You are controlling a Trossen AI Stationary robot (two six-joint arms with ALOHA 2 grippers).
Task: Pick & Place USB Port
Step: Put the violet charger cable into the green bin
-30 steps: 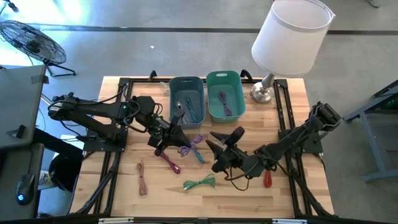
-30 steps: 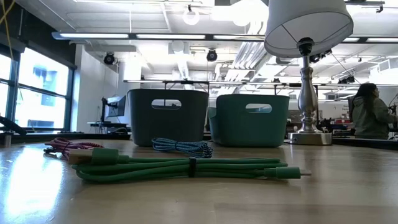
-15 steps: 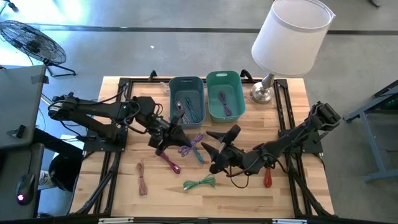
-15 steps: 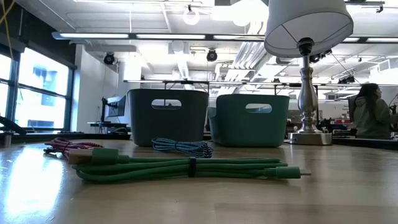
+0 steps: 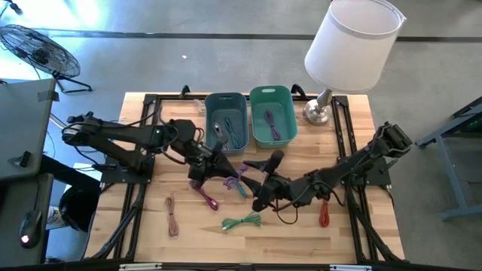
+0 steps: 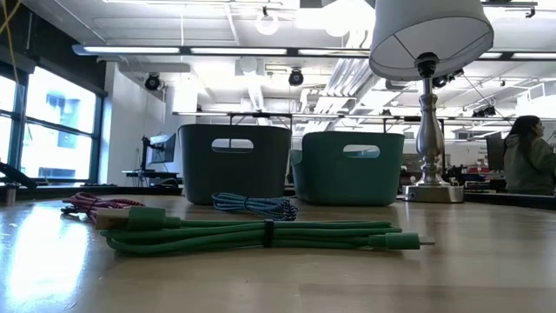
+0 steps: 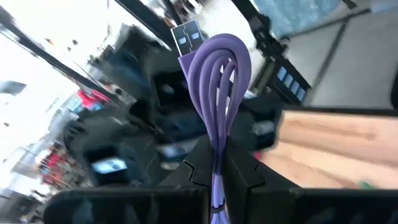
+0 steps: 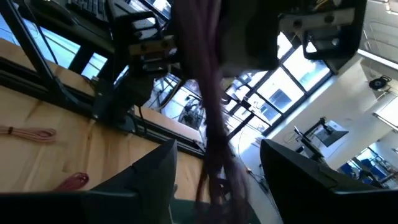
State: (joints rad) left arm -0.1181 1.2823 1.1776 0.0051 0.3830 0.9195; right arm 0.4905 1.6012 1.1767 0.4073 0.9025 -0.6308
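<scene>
A purple USB cable, coiled into a bundle, is in my left gripper, which is shut on it over the table's middle. In the high view the purple cable shows between the two grippers. My right gripper is open and faces the left one. In the right wrist view its fingers stand either side of the blurred purple cable. A blue-grey bin and a teal bin stand at the far side, each holding cables. My left gripper pinches the purple bundle between its two fingers, across the strands. The looped end with the USB plug sticks out past the fingertips. The low view shows no purple cable on the table. My right gripper: I cannot tell whether it touches the cable.
On the table lie a green cable, a magenta cable, a blue braided cable, a reddish cable near the left and a red cable near the right. A lamp stands at the far right corner.
My right gripper has moved toward the table's left, closing in on the purple cable until its fingers stand around it. My left gripper has shifted a little toward the right, carrying the cable with it.
</scene>
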